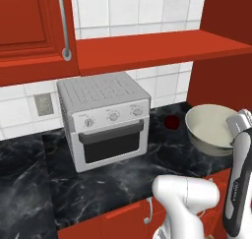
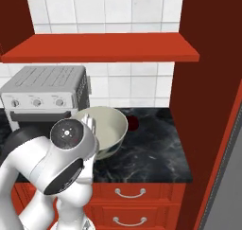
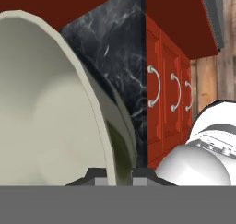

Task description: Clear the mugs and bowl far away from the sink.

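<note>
The cream bowl (image 1: 206, 126) hangs wide and glossy in the air above the right end of the black counter, and it also shows in the right base view (image 2: 108, 126). My gripper (image 3: 115, 176) is shut on its near rim, one finger inside and one outside. From the left base view my hand (image 1: 238, 121) comes down over the bowl's right edge. A small dark mug (image 1: 171, 121) with a red inside stands just behind the bowl near the wall (image 2: 133, 123). The sink is out of view.
A silver toaster oven (image 1: 106, 120) stands left of the bowl. A red shelf (image 1: 157, 48) hangs over the counter. A tall red cabinet side (image 2: 203, 82) closes the counter's right end. Red drawers (image 2: 130, 193) run below the marble counter (image 1: 123, 176).
</note>
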Available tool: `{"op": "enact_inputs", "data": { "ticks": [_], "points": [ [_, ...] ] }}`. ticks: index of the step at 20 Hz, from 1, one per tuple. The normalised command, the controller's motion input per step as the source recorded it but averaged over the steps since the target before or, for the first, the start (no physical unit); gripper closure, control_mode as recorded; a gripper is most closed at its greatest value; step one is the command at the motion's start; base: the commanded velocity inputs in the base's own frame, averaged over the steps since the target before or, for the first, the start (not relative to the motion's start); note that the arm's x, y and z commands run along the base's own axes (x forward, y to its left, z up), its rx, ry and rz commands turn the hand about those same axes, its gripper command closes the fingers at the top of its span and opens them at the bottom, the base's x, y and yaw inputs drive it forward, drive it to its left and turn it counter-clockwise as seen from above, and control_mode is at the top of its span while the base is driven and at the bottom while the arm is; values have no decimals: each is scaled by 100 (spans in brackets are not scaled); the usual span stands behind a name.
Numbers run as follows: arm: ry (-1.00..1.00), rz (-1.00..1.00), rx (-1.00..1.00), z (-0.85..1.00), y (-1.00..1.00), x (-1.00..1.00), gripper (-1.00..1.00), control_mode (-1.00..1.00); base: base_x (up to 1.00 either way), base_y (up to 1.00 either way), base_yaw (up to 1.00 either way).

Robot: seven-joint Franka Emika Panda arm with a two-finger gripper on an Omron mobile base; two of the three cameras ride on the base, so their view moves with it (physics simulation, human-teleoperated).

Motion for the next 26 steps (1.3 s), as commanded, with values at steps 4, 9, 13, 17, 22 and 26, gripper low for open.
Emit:
{"op": "enact_inputs", "data": {
  "ticks": [4,9,13,17,22,26],
  "points": [
    [0,0,0,0,0,0,100,100,57,49,-1],
    [0,0,0,0,0,0,100,100,48,56,-5],
    [5,-16,-13,-22,64,67,100,-100,0,0,0],
    [14,-15,-12,-39,55,78,100,-100,0,0,0],
    [11,1,-1,-29,-4,65,100,-100,0,0,0],
    [5,11,0,-24,-29,43,100,-100,0,0,0]
  ]
}}
